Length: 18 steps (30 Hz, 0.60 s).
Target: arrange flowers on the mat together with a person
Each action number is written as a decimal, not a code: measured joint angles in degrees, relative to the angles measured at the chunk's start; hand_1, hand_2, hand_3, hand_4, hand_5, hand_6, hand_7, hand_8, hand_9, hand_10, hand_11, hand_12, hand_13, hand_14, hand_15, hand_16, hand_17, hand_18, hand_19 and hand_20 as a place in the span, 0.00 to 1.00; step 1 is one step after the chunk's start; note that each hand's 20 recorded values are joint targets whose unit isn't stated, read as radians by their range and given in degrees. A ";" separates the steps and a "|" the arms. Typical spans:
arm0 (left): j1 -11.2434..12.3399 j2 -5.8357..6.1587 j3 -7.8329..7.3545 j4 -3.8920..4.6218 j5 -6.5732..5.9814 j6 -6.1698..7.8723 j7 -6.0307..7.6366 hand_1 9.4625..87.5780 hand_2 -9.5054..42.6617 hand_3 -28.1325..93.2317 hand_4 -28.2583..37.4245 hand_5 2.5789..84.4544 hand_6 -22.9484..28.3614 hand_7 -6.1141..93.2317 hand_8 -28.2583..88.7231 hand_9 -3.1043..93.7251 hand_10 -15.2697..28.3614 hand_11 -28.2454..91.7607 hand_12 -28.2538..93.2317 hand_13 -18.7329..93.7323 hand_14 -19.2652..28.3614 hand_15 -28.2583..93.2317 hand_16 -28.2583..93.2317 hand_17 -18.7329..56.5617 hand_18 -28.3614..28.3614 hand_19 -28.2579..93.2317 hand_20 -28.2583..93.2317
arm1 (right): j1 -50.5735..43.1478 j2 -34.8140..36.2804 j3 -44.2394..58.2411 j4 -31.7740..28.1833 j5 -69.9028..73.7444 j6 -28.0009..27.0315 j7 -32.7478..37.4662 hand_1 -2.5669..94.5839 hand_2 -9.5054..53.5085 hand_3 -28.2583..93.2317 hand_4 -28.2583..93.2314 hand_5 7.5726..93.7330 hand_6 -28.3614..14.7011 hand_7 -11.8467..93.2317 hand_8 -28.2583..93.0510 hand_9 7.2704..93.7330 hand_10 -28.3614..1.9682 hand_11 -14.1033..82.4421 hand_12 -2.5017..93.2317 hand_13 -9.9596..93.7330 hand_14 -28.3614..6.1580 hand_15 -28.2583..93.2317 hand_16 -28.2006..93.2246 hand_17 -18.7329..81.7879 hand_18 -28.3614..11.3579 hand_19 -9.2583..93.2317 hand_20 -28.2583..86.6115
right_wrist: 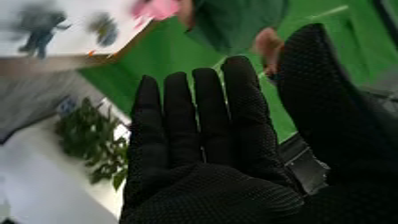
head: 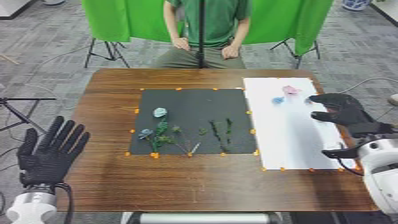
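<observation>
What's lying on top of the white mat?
On the white mat are a pink flower, a light blue flower and, near the right hand, a greyish flower. That hand covers part of the mat's right edge, so anything directly beneath it can't be seen.

A brown wooden table (head: 204, 195) stands on a grey patterned carpet floor (head: 53, 65). Beyond the table's far edge hangs a bright green cloth backdrop (head: 120, 20), with a slim black upright pole (head: 202, 30) in front of it. Black tripod legs stand past the table's far left corner (head: 111, 46) and past its far right corner. Farther behind the table is a blue-and-white round pot (head: 357, 4). Left of the table stands a black metal stand (head: 18, 119). In the right wrist view, a leafy green plant (right_wrist: 84, 132) is beyond the table's edge.
</observation>
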<state>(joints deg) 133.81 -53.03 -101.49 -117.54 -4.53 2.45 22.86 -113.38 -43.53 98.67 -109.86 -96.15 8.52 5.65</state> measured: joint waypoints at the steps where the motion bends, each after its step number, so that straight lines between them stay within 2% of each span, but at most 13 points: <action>1: 0.00 -0.01 0.03 0.01 0.00 0.02 0.01 0.21 0.39 0.80 0.00 0.52 0.58 0.14 0.17 0.46 0.67 0.35 0.30 0.45 0.74 0.49 0.18 0.22 0.74 0.49 0.34 | 0.97 0.53 -0.95 0.77 -0.86 0.21 1.31 0.51 0.00 0.86 0.00 0.48 0.66 0.29 0.12 0.45 0.64 0.21 0.15 0.46 0.61 0.34 0.30 0.49 0.52 0.13 0.56; 7: 0.00 -0.07 0.06 0.10 0.01 0.04 0.05 0.21 0.39 0.80 0.00 0.52 0.58 0.14 0.17 0.46 0.67 0.35 0.30 0.45 0.74 0.49 0.18 0.21 0.74 0.49 0.34 | 7.75 3.13 -8.39 5.00 -14.63 -0.21 12.53 0.55 0.00 0.83 0.00 0.48 0.68 0.31 0.11 0.46 0.67 0.21 0.15 0.49 0.63 0.35 0.31 0.50 0.52 0.16 0.56; 11: 0.01 -0.11 0.06 0.16 0.01 0.09 0.12 0.21 0.39 0.80 0.00 0.52 0.58 0.14 0.17 0.46 0.67 0.35 0.30 0.45 0.74 0.50 0.18 0.21 0.74 0.49 0.34 | 10.01 4.11 -9.62 7.77 -18.67 -2.97 12.61 0.59 0.00 0.80 0.00 0.49 0.70 0.32 0.11 0.47 0.69 0.21 0.15 0.50 0.66 0.35 0.31 0.51 0.54 0.17 0.57; 18: 0.00 -0.11 0.01 0.39 0.01 0.10 0.18 0.21 0.39 0.80 0.00 0.52 0.58 0.14 0.17 0.46 0.67 0.36 0.30 0.45 0.74 0.50 0.18 0.21 0.75 0.49 0.34 | 13.14 7.28 -14.52 12.91 -18.27 -4.63 11.15 0.62 0.00 0.78 0.00 0.49 0.73 0.33 0.10 0.48 0.76 0.22 0.16 0.53 0.69 0.36 0.32 0.53 0.54 0.20 0.60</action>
<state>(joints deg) 133.81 -53.13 -101.48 -117.14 -4.53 2.55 23.04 -100.24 -36.24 84.16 -96.96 -114.42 3.89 16.80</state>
